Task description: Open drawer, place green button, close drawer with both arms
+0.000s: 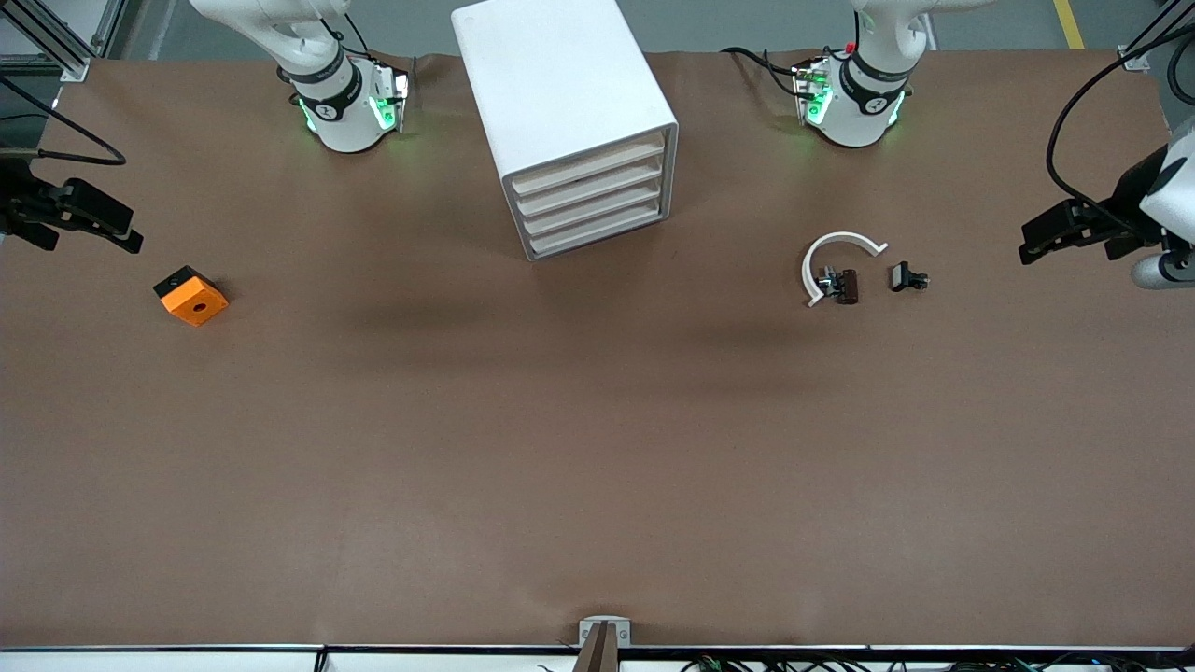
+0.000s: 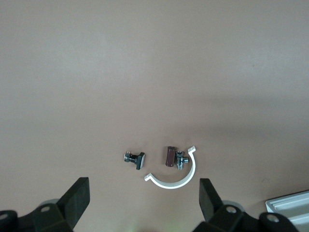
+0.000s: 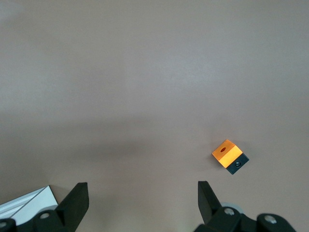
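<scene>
The white cabinet [image 1: 560,84] stands between the two arm bases. All four of its cream-fronted drawers are shut, and the lowest drawer [image 1: 597,235] is closed flush. No green-capped button shows in any view. My left gripper [image 1: 1036,241] hangs open and empty over the left arm's end of the table. In the left wrist view [image 2: 144,203] it is above bare table, short of the small clips. My right gripper [image 1: 117,229] hangs open and empty over the right arm's end of the table. It also shows in the right wrist view [image 3: 143,203].
A white arc with a dark clip [image 1: 840,271] and a second black clip [image 1: 907,277] lie toward the left arm's end; the arc also shows in the left wrist view [image 2: 174,174]. An orange block with a hole [image 1: 191,296] lies toward the right arm's end and shows in the right wrist view [image 3: 227,152].
</scene>
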Tool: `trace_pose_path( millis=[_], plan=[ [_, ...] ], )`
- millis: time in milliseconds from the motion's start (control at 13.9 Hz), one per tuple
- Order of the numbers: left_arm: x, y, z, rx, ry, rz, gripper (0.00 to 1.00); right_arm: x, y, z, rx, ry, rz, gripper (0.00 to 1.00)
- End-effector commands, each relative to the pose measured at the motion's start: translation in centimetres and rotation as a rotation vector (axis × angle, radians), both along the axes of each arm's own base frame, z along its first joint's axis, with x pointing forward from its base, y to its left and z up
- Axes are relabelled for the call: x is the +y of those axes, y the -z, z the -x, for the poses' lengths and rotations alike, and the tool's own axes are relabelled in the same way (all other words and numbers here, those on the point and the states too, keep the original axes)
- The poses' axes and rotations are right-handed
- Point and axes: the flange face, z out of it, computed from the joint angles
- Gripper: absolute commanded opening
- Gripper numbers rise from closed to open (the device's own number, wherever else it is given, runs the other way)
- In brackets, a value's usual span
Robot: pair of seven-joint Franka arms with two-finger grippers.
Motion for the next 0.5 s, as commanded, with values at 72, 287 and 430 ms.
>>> trace_pose_path(
  millis=[72,287,430],
  plan=[
    [-0.1,-0.3,2.6,0.004,0.015,0.008,1.0,0.0,-0.5,0.1,-0.01,-0.009,0.019,1.0],
    [-0.5,-0.2,3.2,-0.009,0.021,0.006,1.0,0.0,-0.4,0.1,-0.009,-0.009,0.019,1.0],
    [-1.2,-0.2,4.2,-0.035,0.033,0.002,1.0,0.0,-0.5,0.1,-0.01,-0.009,0.019,1.0]
  ],
)
